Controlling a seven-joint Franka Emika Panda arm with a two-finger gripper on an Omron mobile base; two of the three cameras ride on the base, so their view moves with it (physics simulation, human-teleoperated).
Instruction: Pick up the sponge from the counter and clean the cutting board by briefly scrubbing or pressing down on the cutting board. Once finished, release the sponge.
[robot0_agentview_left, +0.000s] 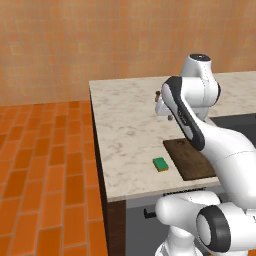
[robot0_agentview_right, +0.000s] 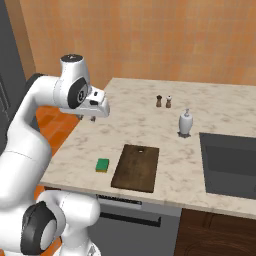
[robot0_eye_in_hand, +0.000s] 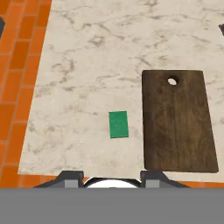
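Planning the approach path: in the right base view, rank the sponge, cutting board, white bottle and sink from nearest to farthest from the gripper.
From the gripper:
1. sponge, below it near the counter's front edge.
2. cutting board, just right of the sponge.
3. white bottle, farther right.
4. sink, far right.

Green-topped sponge (robot0_eye_in_hand: 118, 124) with a yellow underside, dark brown wooden cutting board (robot0_eye_in_hand: 178, 122), beige-white marbled counter (robot0_eye_in_hand: 96, 65), orange brick-patterned floor (robot0_agentview_left: 45, 165).
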